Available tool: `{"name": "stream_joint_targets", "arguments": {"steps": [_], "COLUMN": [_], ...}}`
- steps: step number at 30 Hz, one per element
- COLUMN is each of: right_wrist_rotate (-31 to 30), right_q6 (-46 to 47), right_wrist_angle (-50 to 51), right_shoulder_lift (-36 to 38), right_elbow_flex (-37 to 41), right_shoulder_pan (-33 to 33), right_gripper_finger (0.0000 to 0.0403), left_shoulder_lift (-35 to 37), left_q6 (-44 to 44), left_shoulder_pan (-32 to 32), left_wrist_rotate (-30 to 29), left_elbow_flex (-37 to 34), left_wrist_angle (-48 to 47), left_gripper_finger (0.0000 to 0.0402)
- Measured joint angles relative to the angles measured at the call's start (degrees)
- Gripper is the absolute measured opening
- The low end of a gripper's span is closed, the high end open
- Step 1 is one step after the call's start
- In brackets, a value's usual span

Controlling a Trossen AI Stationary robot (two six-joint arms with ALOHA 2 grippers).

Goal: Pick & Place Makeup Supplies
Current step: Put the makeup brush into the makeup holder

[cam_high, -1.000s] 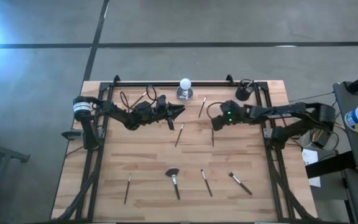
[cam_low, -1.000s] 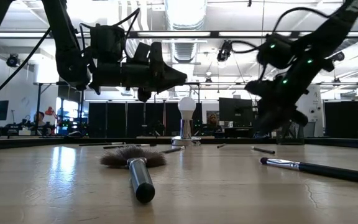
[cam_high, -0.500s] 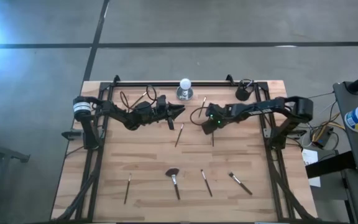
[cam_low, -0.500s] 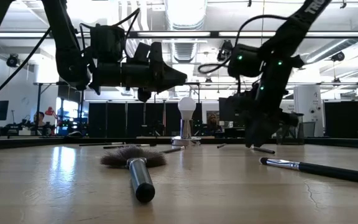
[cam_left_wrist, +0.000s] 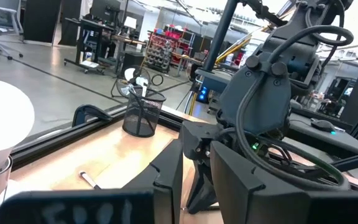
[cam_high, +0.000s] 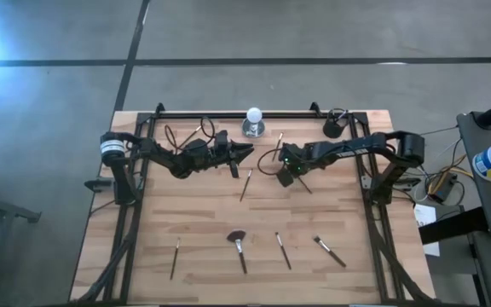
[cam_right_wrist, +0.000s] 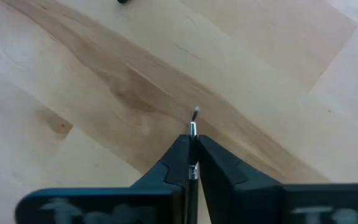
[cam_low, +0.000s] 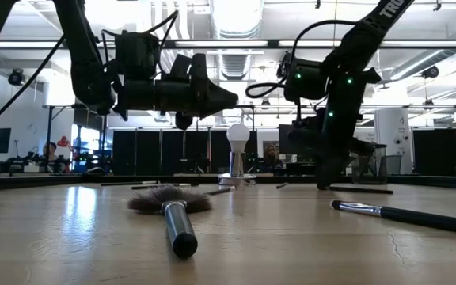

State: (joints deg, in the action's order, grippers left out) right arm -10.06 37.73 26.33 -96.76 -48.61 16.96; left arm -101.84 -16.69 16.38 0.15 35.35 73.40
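Several slim makeup brushes lie flat on the wooden table [cam_high: 186, 205]: one near the ball [cam_high: 277, 146], one at mid-table [cam_high: 246, 183], and a fan brush [cam_high: 238, 247] with others along the near side. My right gripper [cam_high: 286, 175] points steeply down at the table and is shut on one thin brush [cam_high: 302, 183]. My left gripper [cam_high: 245, 152] hovers level above the table, open, with nothing between its fingers [cam_left_wrist: 169, 180]. My right gripper pinches the thin brush near its metal-collared tip end [cam_right_wrist: 192, 132] between its two fingers. It comes from above, slanting down. The short tip [cam_right_wrist: 195, 112] sticks out past the fingertips. The long handle [cam_low: 362, 190] trails back toward the table's near right, low on the wood.
A black mesh cup [cam_high: 334, 128] with items in it stands at the far right, also in the left wrist view [cam_left_wrist: 140, 115]. A white ball on a silver base [cam_high: 253, 120] stands at the far edge. Black rails frame the table's sides and back.
My right gripper has moved toward the table's left, tipped further downward and come down onto the thin brush. That brush, which lay pointing near to far, now lies slanted, its free end swung toward the right.
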Motion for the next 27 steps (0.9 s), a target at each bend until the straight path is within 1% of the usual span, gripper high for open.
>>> {"name": "stream_joint_targets", "arguments": {"steps": [5, 10, 16, 18, 22, 27], "right_wrist_rotate": [-1.20, -1.87, -7.52, -10.72, -17.02, -23.13], "right_q6": [-5.09, -8.88, -11.52, -12.31, -15.19, -21.40], "right_wrist_angle": [-0.13, -1.67, -3.93, -5.43, -13.10, -30.23], "right_shoulder_lift": [2.63, 8.33, 19.43, 23.75, 32.41, 40.96], "right_elbow_flex": [0.41, 1.45, 4.43, 5.83, 10.42, 18.71], "right_shoulder_pan": [0.38, 0.98, 1.34, 1.33, 1.39, 2.43], "right_gripper_finger": [0.0015, 0.0014, 0.0013, 0.0013, 0.0013, 0.0013], "left_shoulder_lift": [0.00, 0.00, 0.00, 0.00, 0.00, 0.00], "left_q6": [0.00, 0.00, 0.00, 0.00, 0.00, 0.00], "left_shoulder_pan": [-0.02, -0.02, -0.02, -0.02, -0.02, -0.02], "left_wrist_rotate": [0.01, 0.00, -0.01, -0.01, -0.01, 0.01], "left_elbow_flex": [0.00, 0.00, 0.00, 0.00, 0.00, 0.00], "left_wrist_angle": [-0.03, -0.32, -0.32, -0.36, -0.78, -1.08], "left_gripper_finger": [0.0075, 0.0075, 0.0075, 0.0075, 0.0075, 0.0075]}}
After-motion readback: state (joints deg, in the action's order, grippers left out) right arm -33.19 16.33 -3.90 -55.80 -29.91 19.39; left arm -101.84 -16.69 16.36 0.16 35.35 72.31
